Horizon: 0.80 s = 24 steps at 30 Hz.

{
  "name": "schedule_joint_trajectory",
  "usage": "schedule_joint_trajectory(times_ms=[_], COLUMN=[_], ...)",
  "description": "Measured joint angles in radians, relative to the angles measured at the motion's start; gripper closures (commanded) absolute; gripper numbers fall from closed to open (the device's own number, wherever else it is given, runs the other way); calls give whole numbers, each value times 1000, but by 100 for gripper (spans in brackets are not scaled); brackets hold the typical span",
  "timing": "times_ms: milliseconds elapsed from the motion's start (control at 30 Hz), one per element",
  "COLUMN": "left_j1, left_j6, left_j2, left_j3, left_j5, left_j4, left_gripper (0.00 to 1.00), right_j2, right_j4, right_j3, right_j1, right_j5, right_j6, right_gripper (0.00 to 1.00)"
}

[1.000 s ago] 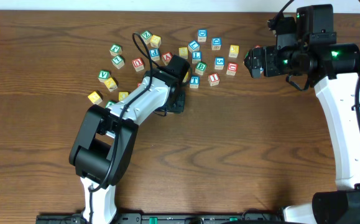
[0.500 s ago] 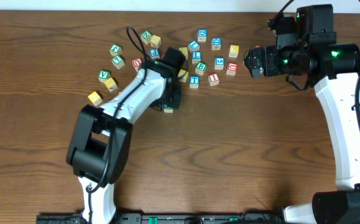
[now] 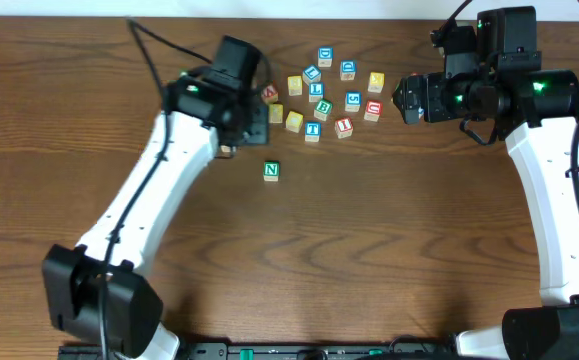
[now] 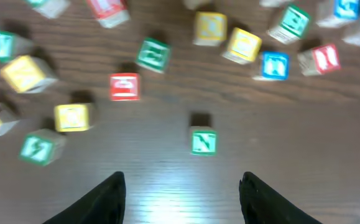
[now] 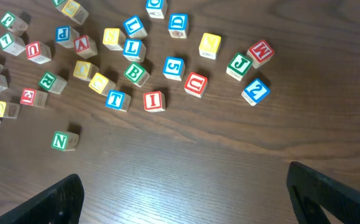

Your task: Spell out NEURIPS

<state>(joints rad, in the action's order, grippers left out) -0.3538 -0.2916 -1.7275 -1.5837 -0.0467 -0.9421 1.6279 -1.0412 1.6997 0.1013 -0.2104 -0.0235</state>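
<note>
The green N cube (image 3: pixel 272 171) stands alone on the table in front of the cluster, also seen in the left wrist view (image 4: pixel 203 142) and the right wrist view (image 5: pixel 60 140). My left gripper (image 4: pixel 183 199) is open and empty, raised above the table behind the N cube (image 3: pixel 256 122). In the cluster are a red I cube (image 5: pixel 153 100), a red U cube (image 5: pixel 196 83), a blue 5 cube (image 5: pixel 173 67), a blue P cube (image 5: pixel 63 34) and a green R cube (image 5: pixel 48 81). My right gripper (image 5: pixel 195 199) is open and empty, held high at the right (image 3: pixel 405 100).
Other lettered cubes lie scattered at the back middle, among them a blue T (image 3: pixel 312 130), green B (image 3: pixel 322 109) and blue L (image 3: pixel 316 89). My left arm covers the left part of the cluster in the overhead view. The table's back edge (image 3: pixel 289 10) is close behind.
My left gripper has let go of the N cube and has risen and pulled back to the upper left. The N cube stays where it was set. The right arm has not moved.
</note>
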Motion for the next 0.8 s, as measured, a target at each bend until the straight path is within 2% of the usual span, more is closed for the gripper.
schedule_joint_trajectory(times_ms=[267,600,800], left_j1=[145,175,176], left_j6=[-3,-26,-27], left_j2=[24,21,-54], left_j3=[0,0,0], left_j5=[0,10,23], left_j4=[-20,1,68], left_gripper=[42,43,43], right_j2=[0,0,0], right_j4=[0,0,0], right_j3=[0,0,0], right_j1=[0,0,0], right_j5=[0,0,0], right_j6=[0,7,16], right_gripper=[1,1,1])
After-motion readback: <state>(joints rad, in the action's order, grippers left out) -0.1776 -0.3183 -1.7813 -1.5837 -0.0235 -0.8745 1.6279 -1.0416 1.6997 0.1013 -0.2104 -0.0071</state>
